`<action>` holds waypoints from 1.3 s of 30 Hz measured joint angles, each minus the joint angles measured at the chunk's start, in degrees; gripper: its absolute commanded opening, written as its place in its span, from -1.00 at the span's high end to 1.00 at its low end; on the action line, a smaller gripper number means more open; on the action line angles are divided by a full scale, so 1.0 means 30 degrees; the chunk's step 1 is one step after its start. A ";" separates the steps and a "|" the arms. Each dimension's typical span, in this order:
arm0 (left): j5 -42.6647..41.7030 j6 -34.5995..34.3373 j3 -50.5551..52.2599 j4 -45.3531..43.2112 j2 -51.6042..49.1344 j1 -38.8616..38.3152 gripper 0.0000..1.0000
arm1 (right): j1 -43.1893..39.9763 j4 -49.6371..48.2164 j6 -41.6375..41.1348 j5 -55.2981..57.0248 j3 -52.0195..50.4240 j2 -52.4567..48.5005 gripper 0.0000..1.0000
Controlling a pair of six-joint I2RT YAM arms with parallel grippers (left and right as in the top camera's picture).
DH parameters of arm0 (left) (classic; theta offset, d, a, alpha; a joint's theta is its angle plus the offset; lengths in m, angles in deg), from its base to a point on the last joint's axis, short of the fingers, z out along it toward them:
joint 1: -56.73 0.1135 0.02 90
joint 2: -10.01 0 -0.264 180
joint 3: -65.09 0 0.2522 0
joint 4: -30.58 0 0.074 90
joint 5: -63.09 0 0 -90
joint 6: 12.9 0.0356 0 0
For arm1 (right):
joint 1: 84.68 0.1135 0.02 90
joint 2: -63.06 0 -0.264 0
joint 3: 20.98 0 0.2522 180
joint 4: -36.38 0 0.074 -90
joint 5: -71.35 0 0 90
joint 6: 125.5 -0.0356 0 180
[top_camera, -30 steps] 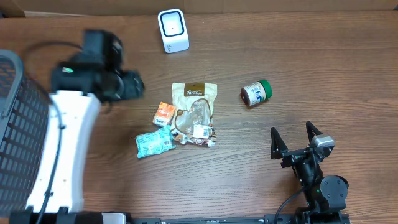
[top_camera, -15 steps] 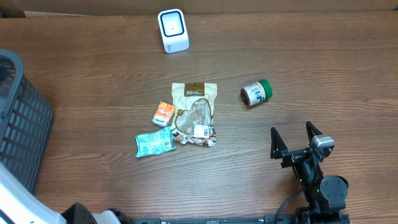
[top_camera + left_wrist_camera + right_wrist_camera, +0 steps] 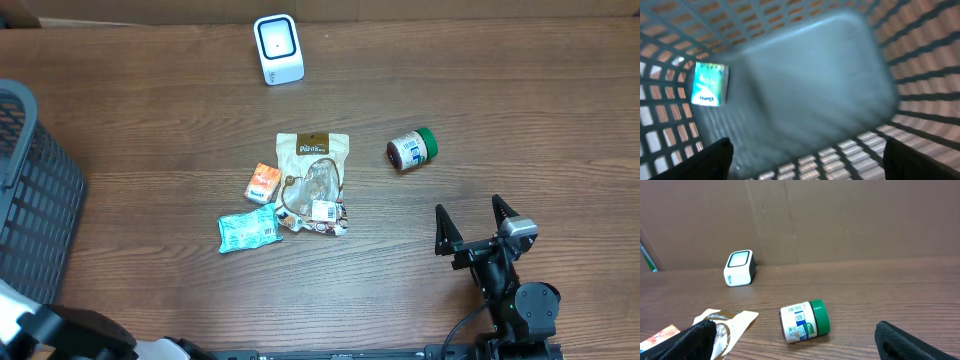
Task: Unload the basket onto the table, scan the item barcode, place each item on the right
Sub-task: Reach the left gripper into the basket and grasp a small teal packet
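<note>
With a blue packet [image 3: 710, 84] lying in the basket [image 3: 920, 60] below its wide, empty fingers, the left gripper [image 3: 807, 167] hangs over it, while the right gripper [image 3: 478, 222] rests wide-open near the jar [image 3: 412, 149], likely ready to carry it to the scanner [image 3: 278, 49].

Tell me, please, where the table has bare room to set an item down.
Free room lies between the basket and the orange packet, and right of the scanner, beyond the jar. Crowded mid-table: that packet, the teal packet and the pouch bunch together.
</note>
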State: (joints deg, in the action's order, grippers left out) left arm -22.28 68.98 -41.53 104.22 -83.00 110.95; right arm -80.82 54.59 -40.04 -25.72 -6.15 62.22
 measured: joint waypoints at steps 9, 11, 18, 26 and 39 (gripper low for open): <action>0.0408 0.3249 0.3803 -0.4065 -0.0940 0.2288 -0.77 | -0.0007 -0.0007 0.0007 0.0000 0.0000 0.0000 -1.00; 0.0430 0.3672 0.3985 -0.4473 -0.1617 0.2710 -0.72 | -0.0007 -0.0015 0.0007 0.0007 0.0000 0.0000 -1.00; 0.0568 0.4422 0.4233 -0.5967 -0.3883 0.3665 -0.59 | 0.0000 -0.0007 0.0007 0.0007 0.0000 0.0000 -1.00; 0.2229 0.4721 0.4233 -0.7716 -0.5078 0.3694 -0.59 | -0.0007 0.0000 0.0015 -0.0007 0.0000 0.0000 -1.00; 0.3140 0.4685 0.4233 -0.8998 -0.5989 0.5195 -0.47 | 0.0000 -0.0007 0.0007 0.0000 0.0000 0.0000 -0.99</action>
State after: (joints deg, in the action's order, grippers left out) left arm -12.86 83.03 -28.83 77.23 -100.97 126.53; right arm -80.82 54.56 -40.01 -25.72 -6.15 62.22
